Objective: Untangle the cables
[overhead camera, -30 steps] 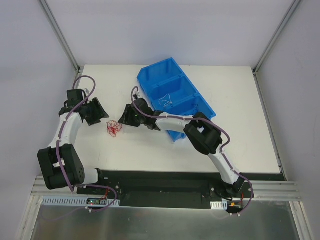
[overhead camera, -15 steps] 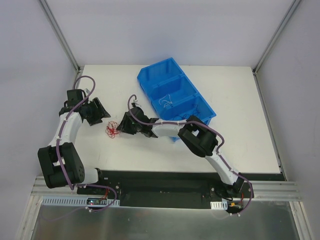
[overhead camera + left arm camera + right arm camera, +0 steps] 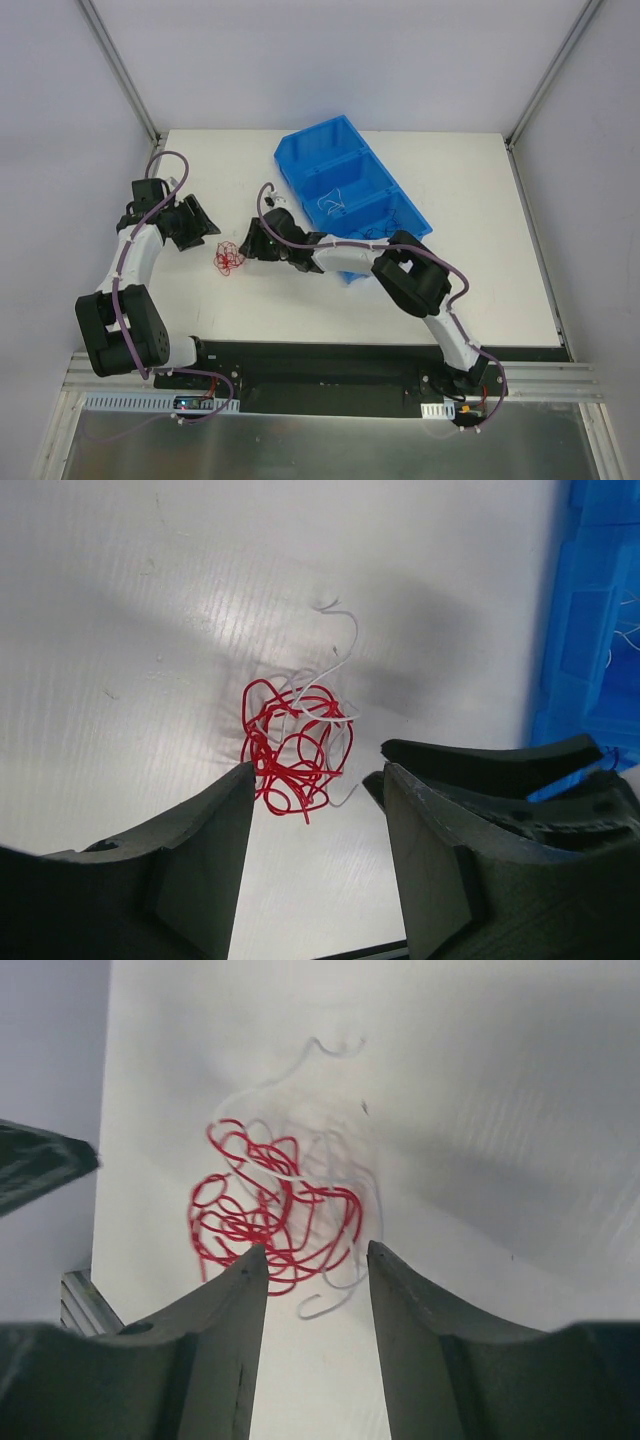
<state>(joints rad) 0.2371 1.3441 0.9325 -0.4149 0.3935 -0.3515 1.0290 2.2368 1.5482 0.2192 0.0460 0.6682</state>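
Observation:
The cables are a small tangle of red wire (image 3: pixel 228 260) with a thin white wire (image 3: pixel 338 658) wound through it, lying on the white table. No dark wire shows in it. My left gripper (image 3: pixel 203 231) stands open to the tangle's upper left. In the left wrist view the red loops (image 3: pixel 293 748) lie just beyond its fingertips (image 3: pixel 240 780). My right gripper (image 3: pixel 252 243) is open on the tangle's right. Its tips (image 3: pixel 252 1260) stop at the edge of the red loops (image 3: pixel 262 1218), and a white wire end (image 3: pixel 330 1300) curls between them. Neither gripper holds anything.
A blue bin (image 3: pixel 355 180) with compartments stands at the back, right of the tangle, with a thin white wire (image 3: pixel 331 206) inside. Its wall (image 3: pixel 600 630) shows at the right of the left wrist view. The right gripper's fingers (image 3: pixel 480 765) sit close beside my left one.
The right gripper dipped toward the tangle's right side, then drew back a little; the tangle shifted slightly with it. The left arm has barely moved.

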